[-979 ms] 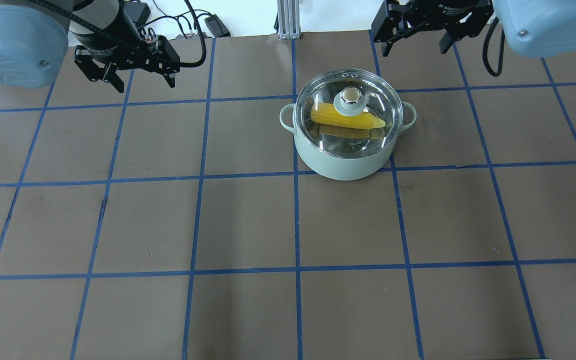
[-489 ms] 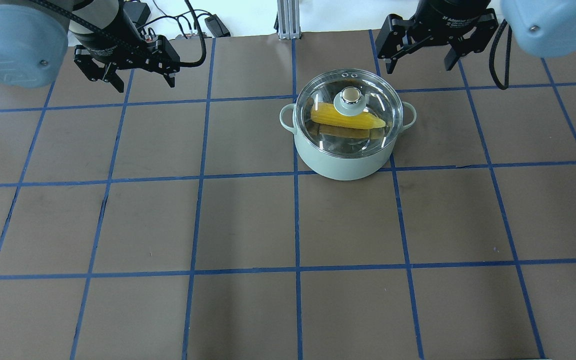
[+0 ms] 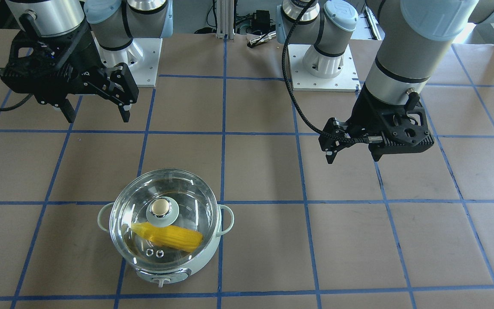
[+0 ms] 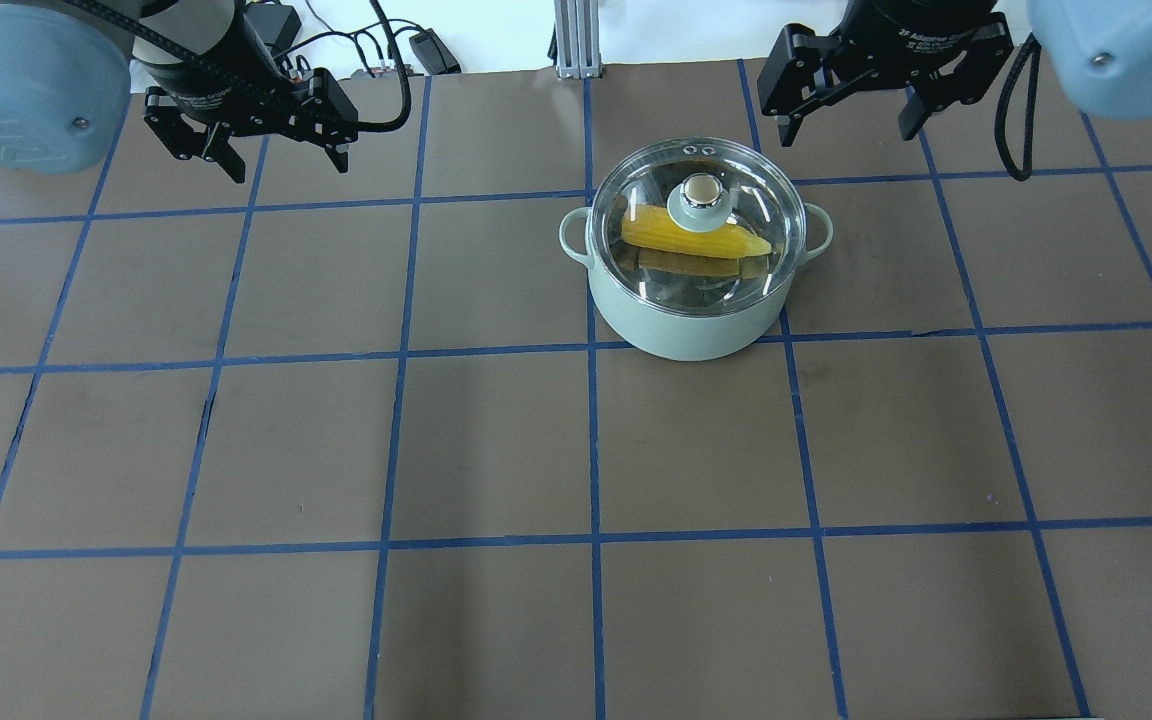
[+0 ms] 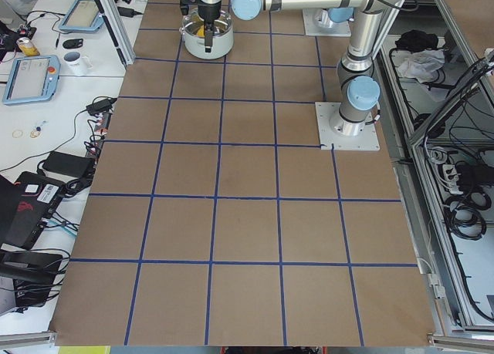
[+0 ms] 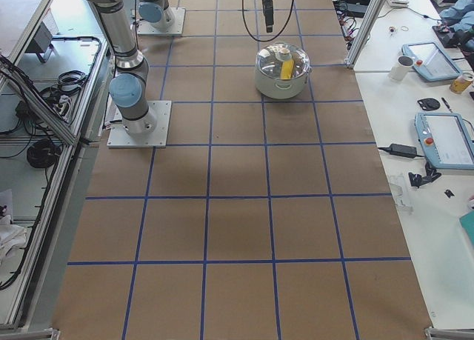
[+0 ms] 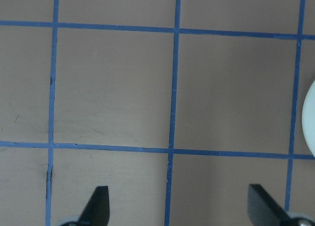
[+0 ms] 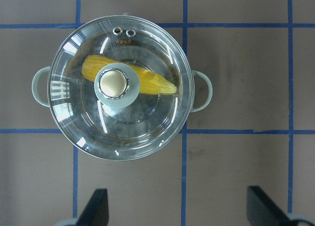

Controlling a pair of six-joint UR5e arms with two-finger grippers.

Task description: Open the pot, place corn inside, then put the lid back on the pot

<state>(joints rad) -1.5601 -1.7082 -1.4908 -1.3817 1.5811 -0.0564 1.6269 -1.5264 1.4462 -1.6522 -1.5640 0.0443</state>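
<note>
The bright yellow ear of corn (image 4: 736,241) lies inside the round mint-green pot (image 4: 686,332) on the brown tabletop (image 4: 496,440), with the clear glass lid (image 4: 701,196) seated on top. Nothing seems left to do. The left arm (image 4: 26,90) and right arm (image 4: 1116,40) hang apart from it, jaws wide and empty.

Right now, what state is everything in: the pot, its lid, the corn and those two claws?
Pale mint-green round pot: upright, closed.
Clear glass lid with beige knob: seated on the pot.
Bright yellow ear of corn: lying inside the pot, under the lid.
Left gripper: open, empty, clear of the pot.
Right gripper: open, empty, holding nothing.
</note>
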